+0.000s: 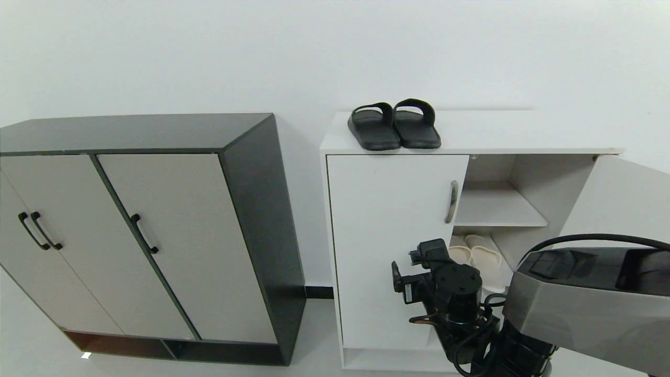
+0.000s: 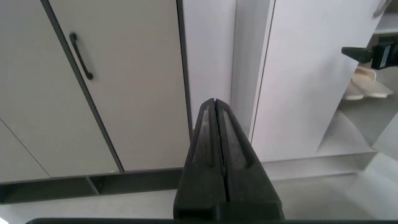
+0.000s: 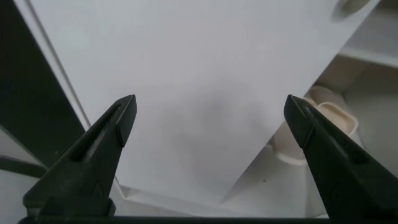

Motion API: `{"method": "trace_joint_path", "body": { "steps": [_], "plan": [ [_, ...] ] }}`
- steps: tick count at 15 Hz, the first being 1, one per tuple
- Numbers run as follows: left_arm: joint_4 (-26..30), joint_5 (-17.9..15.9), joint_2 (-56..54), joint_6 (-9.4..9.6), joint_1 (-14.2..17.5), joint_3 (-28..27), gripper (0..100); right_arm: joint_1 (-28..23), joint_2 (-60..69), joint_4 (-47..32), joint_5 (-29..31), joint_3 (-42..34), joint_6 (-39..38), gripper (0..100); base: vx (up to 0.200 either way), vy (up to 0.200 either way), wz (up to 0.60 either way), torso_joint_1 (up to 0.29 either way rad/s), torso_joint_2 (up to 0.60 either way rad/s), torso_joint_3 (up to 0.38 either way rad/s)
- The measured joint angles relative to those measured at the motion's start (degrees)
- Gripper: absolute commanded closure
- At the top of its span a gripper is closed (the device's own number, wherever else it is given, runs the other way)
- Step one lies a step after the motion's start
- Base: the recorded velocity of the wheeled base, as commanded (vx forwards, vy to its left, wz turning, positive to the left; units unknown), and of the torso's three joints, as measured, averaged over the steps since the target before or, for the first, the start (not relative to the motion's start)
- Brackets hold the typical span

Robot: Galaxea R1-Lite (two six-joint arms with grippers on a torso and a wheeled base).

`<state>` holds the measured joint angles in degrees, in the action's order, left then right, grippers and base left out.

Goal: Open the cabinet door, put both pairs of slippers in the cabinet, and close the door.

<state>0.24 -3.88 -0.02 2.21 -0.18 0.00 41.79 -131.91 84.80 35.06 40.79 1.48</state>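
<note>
- A plain white wall (image 1: pixel 335 52) backs two cabinets.
- Left: a dark cabinet (image 1: pixel 157 235), doors shut. The left tool (image 2: pixel 215 106) hangs before it, pressed closed and empty.
- Centre: black slippers (image 1: pixel 394 125) sit on top of the white cabinet (image 1: pixel 387 251), not yet stowed.
- The right tool (image 3: pixel 211 109) hovers low before it, spread wide and empty.
- Right: cream slippers (image 1: pixel 476 254) lie on the lower shelf, beside the open door (image 1: pixel 617 199).
- Likely next: lift the black pair inside, then shut the door.

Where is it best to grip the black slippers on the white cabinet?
Probably pinch both black slippers across their outer sides at the heel end, coming from the front: they lie touching, heels toward the white cabinet's front edge, straps arching behind.
</note>
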Motion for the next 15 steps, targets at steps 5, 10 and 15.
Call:
{"method": "trace_joint_path", "body": {
  "steps": [5,10,15],
  "plan": [
    [0.0,0.0,0.0,0.00,0.0,0.0,100,0.0,-0.1,0.0,0.0,0.0,0.0,0,0.000,0.000,0.00,0.176,-0.49,-0.309],
    [0.0,0.0,0.0,0.00,0.0,0.0,100,-0.1,-0.1,-0.1,-0.1,0.1,0.0,0,0.000,0.000,0.00,0.208,-0.52,-0.311],
    [0.0,0.0,0.0,-0.02,0.0,0.0,100,-0.2,-0.1,1.1,-0.2,-0.1,0.0,0,0.000,0.000,0.00,0.237,-0.55,-0.318]
  ]
}}
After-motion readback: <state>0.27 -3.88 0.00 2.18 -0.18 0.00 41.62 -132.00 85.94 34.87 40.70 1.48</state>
